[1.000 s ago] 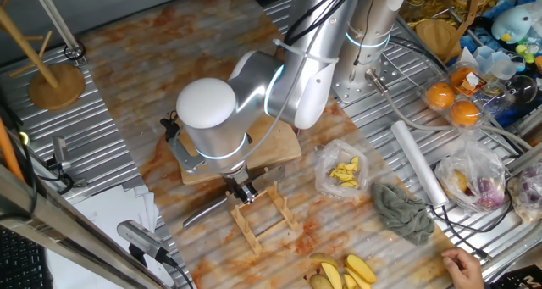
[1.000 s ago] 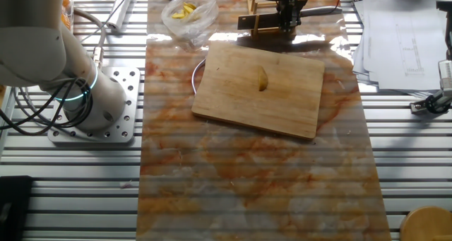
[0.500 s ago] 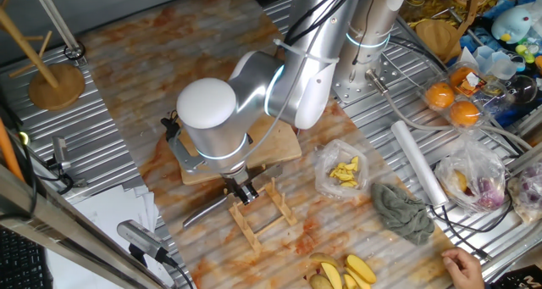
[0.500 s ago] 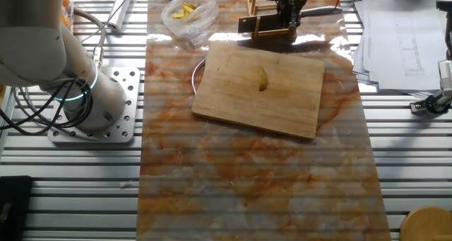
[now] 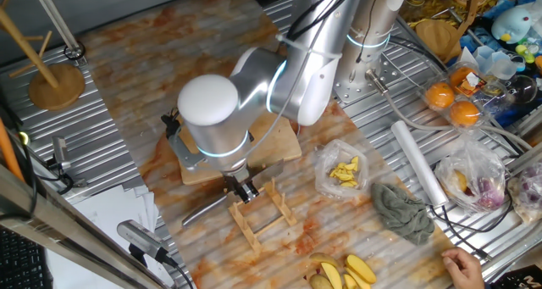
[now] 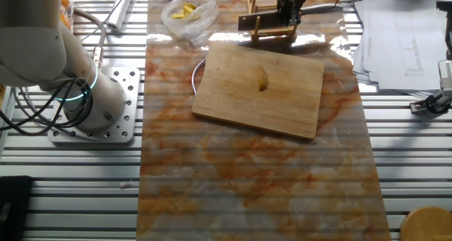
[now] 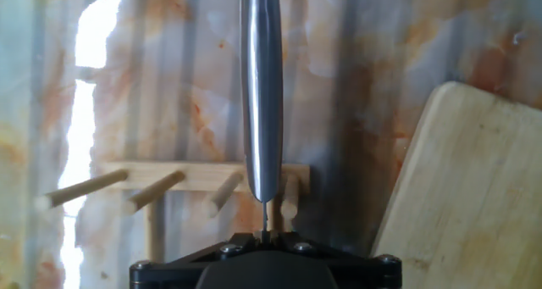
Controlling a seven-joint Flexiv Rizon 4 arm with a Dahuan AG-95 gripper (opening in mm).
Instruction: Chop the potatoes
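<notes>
Gripper [image 5: 244,190] sits low centre of one fixed view, at the near end of the wooden rack [image 5: 263,214], just below the cutting board [image 5: 284,149]. In the other fixed view the gripper [image 6: 288,13] is at top centre, over the same rack [image 6: 267,29].

Jaws: closed down on the knife [image 7: 261,102]. Hand view shows the metal handle running straight up the middle of the frame from between the fingers, with the thin blade edge pinched at the bottom centre. In one fixed view the knife [image 5: 203,211] sticks out to the lower left of the gripper, lying low over the mat.

Potato [image 6: 263,78]: single pale-yellow cut wedge, lying near the middle of the cutting board [image 6: 240,100] in the other fixed view. Well apart from the gripper and the knife. In one fixed view it's hidden behind the arm.

Hand view: rack [image 7: 178,180] pegs span the lower left, board corner [image 7: 466,196] at right edge.

Clear plastic bag [image 5: 343,169] with brighter yellow pieces sits right of the rack, grey cloth [image 5: 405,211] further right.
</notes>
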